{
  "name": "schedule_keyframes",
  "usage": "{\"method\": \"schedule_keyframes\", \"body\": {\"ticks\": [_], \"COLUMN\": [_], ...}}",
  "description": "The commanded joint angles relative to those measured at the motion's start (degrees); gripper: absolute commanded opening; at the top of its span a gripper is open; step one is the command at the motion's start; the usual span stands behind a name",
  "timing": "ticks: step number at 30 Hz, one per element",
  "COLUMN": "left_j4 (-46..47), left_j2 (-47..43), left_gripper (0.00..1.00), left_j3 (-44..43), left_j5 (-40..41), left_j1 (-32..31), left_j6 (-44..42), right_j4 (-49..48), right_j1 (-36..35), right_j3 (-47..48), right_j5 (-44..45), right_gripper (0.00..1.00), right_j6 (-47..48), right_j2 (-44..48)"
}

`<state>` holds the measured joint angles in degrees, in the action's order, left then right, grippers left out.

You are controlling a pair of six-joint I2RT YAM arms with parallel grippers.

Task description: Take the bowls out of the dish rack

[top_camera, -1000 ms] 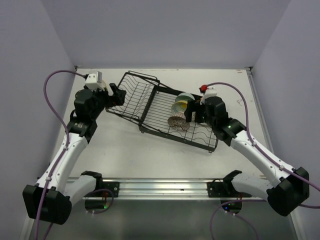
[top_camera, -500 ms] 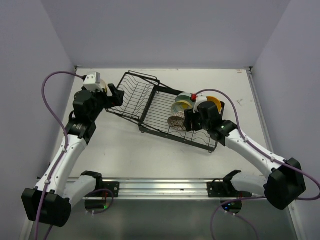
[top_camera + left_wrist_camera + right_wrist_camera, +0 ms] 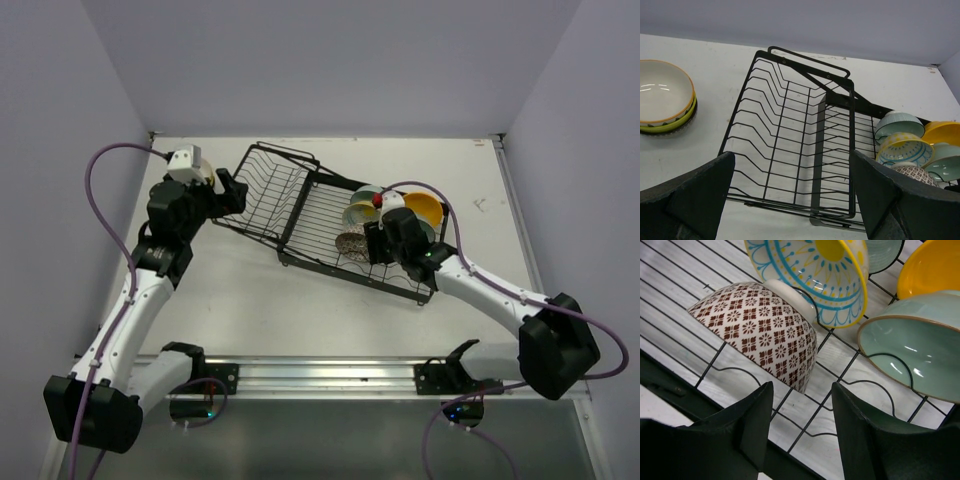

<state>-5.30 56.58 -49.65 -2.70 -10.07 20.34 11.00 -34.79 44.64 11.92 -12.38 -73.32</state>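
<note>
Nearest, at the front rail of the dish rack (image 3: 790,130), over its flat wavy-wire section: right gripper (image 3: 801,427), jaws part-way apart, clasping nothing. Just beyond it, toward the rack's back: brown-patterned bowl (image 3: 757,332), tipped up on its rim between the wires, white foot pointing away toward the rack's back, mouth turned down and to the left. Lowest stretch of that rim right at the mouth of the gap, running slantwise across it rather than square to it; no contact to be made out. Cream ground, small dark-brown diamond motifs, glazed and smooth-looking, so probably slippery on a thin rim hold. Judged the step in hand: closing in on this bowl, with a short push forward and a slight twist likely needed to straddle the rim wall. Right arm by far the nearer; no reason to bring in the left.

Close behind it, possibly touching, deeper into the rack: yellow bowl with blue line pattern (image 3: 810,275), also on edge. To the right of that pair: pale teal bowl (image 3: 910,352), mouth toward the gripper. Behind that, orange-yellow bowl (image 3: 930,270); farthest back, ribbed pale bowl (image 3: 899,122).

At the rack's opposite, basket-like section, bare of bowls as far as visible: left gripper (image 3: 792,170), jaws spread wide, released. Left of the rack, on the surface (image 3: 710,65): cream bowl (image 3: 660,92) nested in a yellow-green bowl (image 3: 670,125), already unloaded.
</note>
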Motion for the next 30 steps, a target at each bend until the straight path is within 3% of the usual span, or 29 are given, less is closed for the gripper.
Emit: {"method": "schedule_keyframes", "body": {"ticks": [1, 8, 19, 25, 30], "left_j4": [1.08, 0.73, 0.64, 0.47, 0.38], "left_j2": [0.38, 1.34, 2.31, 2.75, 2.92], "left_gripper": [1.0, 1.0, 1.0, 1.0, 1.0], "left_j3": [-1.86, -2.12, -2.21, -2.38, -2.38], "left_j5": [0.5, -0.55, -0.9, -1.17, -1.26], "left_j1": [-0.22, -0.22, -0.22, -0.22, -0.22], "left_j6": [-0.65, -0.65, -0.21, -0.12, 0.05], "right_j4": [-5.02, -14.07, -19.53, -19.97, -20.41], "right_j1": [-0.63, -2.65, -7.4, -9.07, -9.95], "right_j3": [-0.61, -3.25, -3.42, -2.28, -1.93], "right_j5": [6.35, 9.78, 17.78, 22.08, 24.9], "right_gripper": [0.53, 0.42, 0.38, 0.26, 0.07], "right_j6": [-0.62, -0.19, 2.18, 3.67, 4.91], "right_j2": [-1.56, -2.79, -8.68, -11.14, -10.0]}}
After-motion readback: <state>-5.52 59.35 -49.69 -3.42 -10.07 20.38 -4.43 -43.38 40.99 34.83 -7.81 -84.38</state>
